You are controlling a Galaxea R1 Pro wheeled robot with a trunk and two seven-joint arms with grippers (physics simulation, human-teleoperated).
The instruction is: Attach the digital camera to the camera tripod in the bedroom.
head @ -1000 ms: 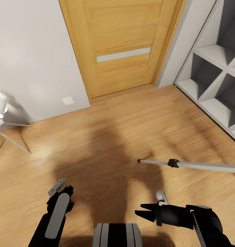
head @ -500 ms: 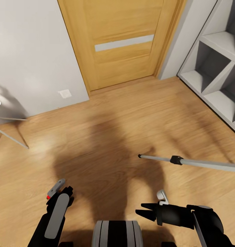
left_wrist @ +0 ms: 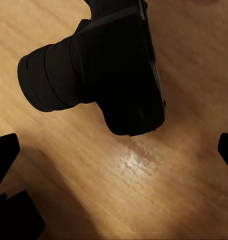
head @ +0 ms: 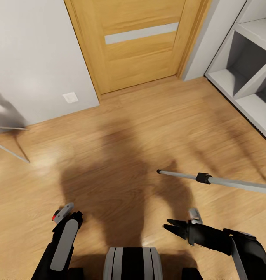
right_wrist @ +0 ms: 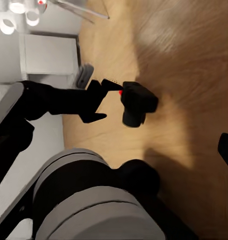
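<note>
The digital camera (left_wrist: 114,75), black and boxy with a stubby lens, rests on the wood floor just past my left gripper's (left_wrist: 114,147) fingertips, which stand about a camera's width apart. From the right wrist view the camera (right_wrist: 137,103) with its red dot touches one finger of the left gripper (right_wrist: 111,100). In the head view only its dark corner with the red dot (head: 62,213) shows above the left gripper (head: 66,221). One silver leg of the camera tripod (head: 226,182) slants in from the right. My right gripper (head: 168,226) is open and empty below that leg.
This is the bedroom: an oak door (head: 140,42) with a pale stripe ahead, a white cube shelf (head: 245,66) at the right, a wall socket (head: 70,97) and thin chair legs (head: 12,154) at the left. My trunk (head: 131,264) sits between the arms.
The whole view has shifted, so door, socket and tripod leg sit higher in the picture. The right gripper has moved slightly right and up. More of the camera shows beside the left gripper.
</note>
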